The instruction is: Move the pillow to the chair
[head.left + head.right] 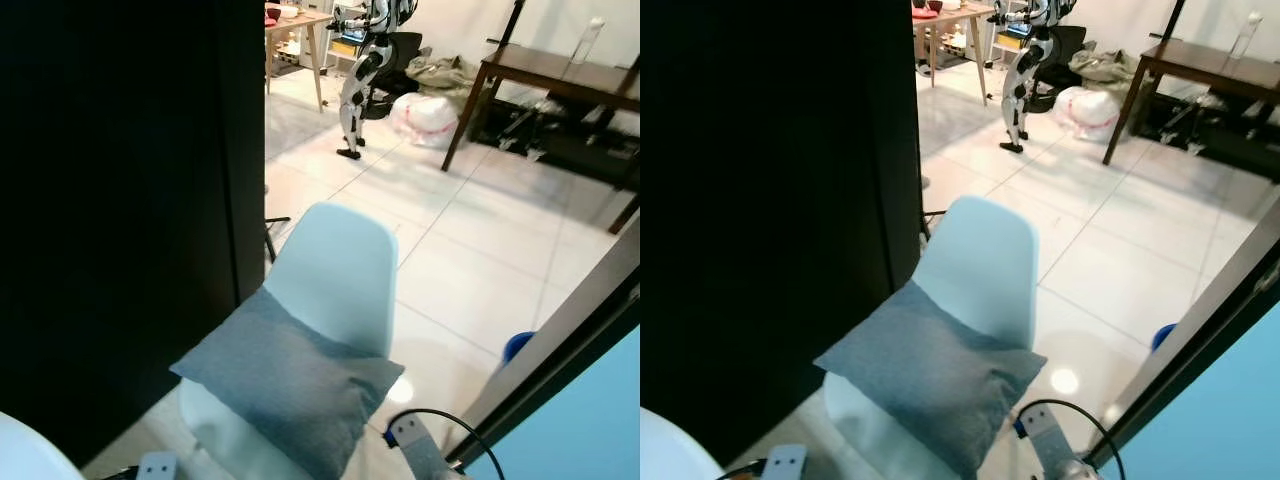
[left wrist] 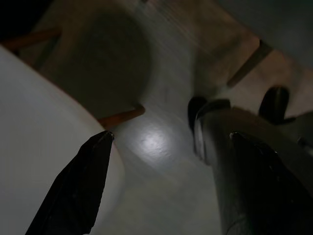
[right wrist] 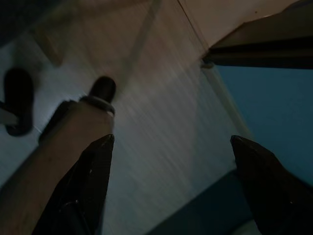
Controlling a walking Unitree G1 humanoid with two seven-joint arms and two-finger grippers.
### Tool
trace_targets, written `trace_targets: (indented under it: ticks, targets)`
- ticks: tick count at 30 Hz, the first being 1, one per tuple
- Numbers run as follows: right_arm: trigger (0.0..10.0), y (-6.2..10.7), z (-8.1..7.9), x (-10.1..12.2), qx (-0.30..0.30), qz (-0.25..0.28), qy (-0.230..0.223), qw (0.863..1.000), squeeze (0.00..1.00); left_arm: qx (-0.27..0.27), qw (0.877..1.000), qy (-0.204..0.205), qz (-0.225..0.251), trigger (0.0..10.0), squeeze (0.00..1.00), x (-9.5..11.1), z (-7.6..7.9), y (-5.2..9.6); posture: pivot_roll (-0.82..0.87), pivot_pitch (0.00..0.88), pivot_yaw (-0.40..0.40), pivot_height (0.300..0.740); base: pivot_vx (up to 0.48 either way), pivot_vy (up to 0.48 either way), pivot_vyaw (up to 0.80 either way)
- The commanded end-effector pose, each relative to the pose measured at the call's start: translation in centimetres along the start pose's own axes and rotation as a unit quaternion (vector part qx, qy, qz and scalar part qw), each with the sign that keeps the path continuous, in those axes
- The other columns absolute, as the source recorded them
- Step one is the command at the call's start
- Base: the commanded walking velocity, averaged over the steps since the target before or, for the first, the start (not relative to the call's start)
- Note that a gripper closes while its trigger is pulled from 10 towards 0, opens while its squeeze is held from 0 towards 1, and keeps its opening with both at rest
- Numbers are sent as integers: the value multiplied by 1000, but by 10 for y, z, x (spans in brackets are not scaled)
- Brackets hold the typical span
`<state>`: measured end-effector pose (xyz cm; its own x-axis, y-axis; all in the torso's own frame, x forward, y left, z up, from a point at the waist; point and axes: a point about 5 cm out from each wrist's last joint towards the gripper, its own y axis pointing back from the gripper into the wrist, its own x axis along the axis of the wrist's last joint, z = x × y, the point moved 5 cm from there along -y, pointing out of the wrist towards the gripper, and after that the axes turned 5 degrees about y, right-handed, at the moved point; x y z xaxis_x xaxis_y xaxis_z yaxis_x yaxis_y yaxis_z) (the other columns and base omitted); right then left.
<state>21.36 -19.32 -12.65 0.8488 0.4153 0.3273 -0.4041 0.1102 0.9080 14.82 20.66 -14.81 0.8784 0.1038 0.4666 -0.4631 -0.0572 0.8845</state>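
On the chair [image 1: 335, 285], the pillow [image 1: 290, 378] leans on the back with corners past the seat's left and right sides, so a bump could slide it to the floor [image 1: 480, 260], while both grippers [image 2: 168, 183] [image 3: 171, 183] hang low, fingers spread, holding nothing.

Both silver arms hang low at the robot's sides, only their upper ends showing at the bottom edge of the head views: the left arm [image 1: 158, 466] and the right arm [image 1: 418, 446], which has a black cable looping over it. The left gripper [image 2: 168, 142], with two long black fingers, is spread wide and holds nothing, pointing down at the floor. The right gripper [image 3: 171, 144] is likewise spread wide and empty, aimed downward.
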Motion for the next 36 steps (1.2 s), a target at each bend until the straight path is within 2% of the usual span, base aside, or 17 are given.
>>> trace_targets:
  ticks: [1,6,9,10,13,14,15,19,23,25,31,36]
  targets:
    - [10000,0,5,6,-6,12,-8,1000,0,-2,1000,-20,-7,10000,0,-1,-3,0,-33,0,-5,740,0,0,0]
    - [10000,0,1,6,-2,18,-45,999,0,-15,999,-46,-15,10000,0,-3,-1,1,-12,0,40,740,0,0,0]
    - [10000,0,-5,3,4,15,-46,999,0,-22,997,-67,-16,10000,0,-4,0,1,2,0,43,740,0,0,0]
    - [10000,0,-13,0,10,10,-42,999,0,-22,996,-81,-20,10000,0,-7,-1,1,19,0,50,740,0,0,0]
    - [10000,0,-18,-1,17,8,-39,999,0,-19,996,-81,-23,10000,0,-8,-4,2,17,0,72,740,0,0,0]
    - [10000,0,-29,2,34,14,-42,998,0,-15,997,-72,-26,10000,0,-10,-7,2,-4,0,100,740,0,0,0]
    - [10000,1,-33,8,42,23,-47,998,0,-17,997,-76,-27,10000,0,-10,-6,2,-8,0,102,740,0,0,0]
    - [10000,2,-37,18,59,39,-50,996,0,-21,996,-87,-30,10000,0,-10,-2,2,-11,0,101,740,0,0,0]
    - [10000,2,-36,15,65,30,-55,996,0,-12,997,-76,-25,10000,0,-5,1,0,-8,0,72,740,0,0,0]
    - [10000,2,-38,10,72,26,-21,997,0,-17,997,-66,-22,10000,0,-3,12,-2,-15,0,40,740,0,0,0]
    - [10000,1,-38,9,71,23,-14,997,0,-25,998,-48,-27,10000,0,-9,25,-2,-15,0,0,740,-40,0,0]
    - [10000,1,-31,12,66,26,38,997,0,-29,999,-34,-30,10000,0,-12,32,-2,-3,0,-27,740,-112,0,0]
